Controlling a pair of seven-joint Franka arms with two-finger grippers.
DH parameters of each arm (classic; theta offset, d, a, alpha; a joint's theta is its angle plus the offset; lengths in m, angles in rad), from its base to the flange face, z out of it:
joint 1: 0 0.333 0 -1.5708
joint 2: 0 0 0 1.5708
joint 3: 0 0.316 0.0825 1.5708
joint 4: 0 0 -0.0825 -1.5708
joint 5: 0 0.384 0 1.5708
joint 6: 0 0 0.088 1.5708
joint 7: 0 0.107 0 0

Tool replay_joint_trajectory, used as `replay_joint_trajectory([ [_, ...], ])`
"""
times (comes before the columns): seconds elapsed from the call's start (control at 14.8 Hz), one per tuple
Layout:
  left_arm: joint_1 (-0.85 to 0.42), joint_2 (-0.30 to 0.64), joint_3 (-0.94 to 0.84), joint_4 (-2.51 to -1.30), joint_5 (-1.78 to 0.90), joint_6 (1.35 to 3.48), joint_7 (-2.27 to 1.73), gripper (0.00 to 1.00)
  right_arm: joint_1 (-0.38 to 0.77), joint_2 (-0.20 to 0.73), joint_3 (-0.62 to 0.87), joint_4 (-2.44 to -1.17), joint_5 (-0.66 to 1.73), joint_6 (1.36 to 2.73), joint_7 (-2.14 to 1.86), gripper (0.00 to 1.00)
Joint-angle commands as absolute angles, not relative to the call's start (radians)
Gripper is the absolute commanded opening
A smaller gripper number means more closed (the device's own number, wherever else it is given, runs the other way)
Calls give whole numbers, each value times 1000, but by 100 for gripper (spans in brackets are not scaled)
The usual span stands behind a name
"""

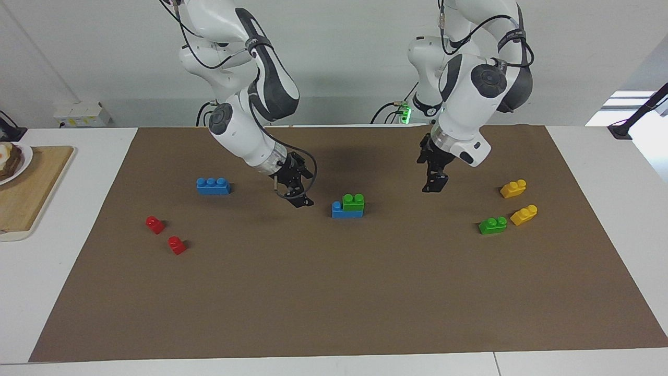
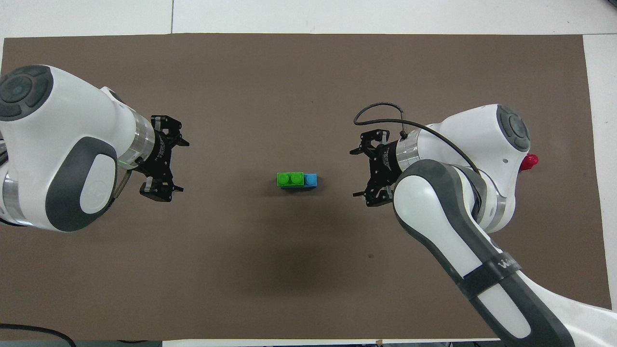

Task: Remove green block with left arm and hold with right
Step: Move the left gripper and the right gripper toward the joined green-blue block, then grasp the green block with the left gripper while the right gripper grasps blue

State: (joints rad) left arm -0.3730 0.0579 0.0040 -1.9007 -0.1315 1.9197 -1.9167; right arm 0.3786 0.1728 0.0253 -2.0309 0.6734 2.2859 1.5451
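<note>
Hiding most bricks overhead, both arms' fingers open, green block (image 1: 353, 202) on blue brick (image 1: 340, 211).

— Where did the target block (image 1: 353, 201) sit?
— On a longer brick (image 1: 342, 211), mid-mat (image 1: 334, 292), between both raised grippers.
— And its loose twin (image 1: 492, 225)?
— Toward the left arm's end, beside two bricks (image 1: 523, 214).

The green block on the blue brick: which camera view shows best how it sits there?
The facing view: the green block shows from the side, stacked on one end of the blue brick, one blue stud uncovered. The overhead view shows only its studded top, so the stacking height is lost.
</note>
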Motion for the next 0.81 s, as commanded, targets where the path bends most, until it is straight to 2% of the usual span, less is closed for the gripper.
replay_joint_trajectory([
  [0.0,-406,74,18,-1911,-141,1976,-2072,100,406,175,25,-2052,719,2344,1563,99],
  [0.2,-481,152,18,-1850,-141,1960,-2178,100,432,215,25,-2054,729,2391,1559,99],
  [0.74,-594,202,18,-1821,-115,2031,-2385,100,494,308,26,-2051,738,2523,1551,99],
])
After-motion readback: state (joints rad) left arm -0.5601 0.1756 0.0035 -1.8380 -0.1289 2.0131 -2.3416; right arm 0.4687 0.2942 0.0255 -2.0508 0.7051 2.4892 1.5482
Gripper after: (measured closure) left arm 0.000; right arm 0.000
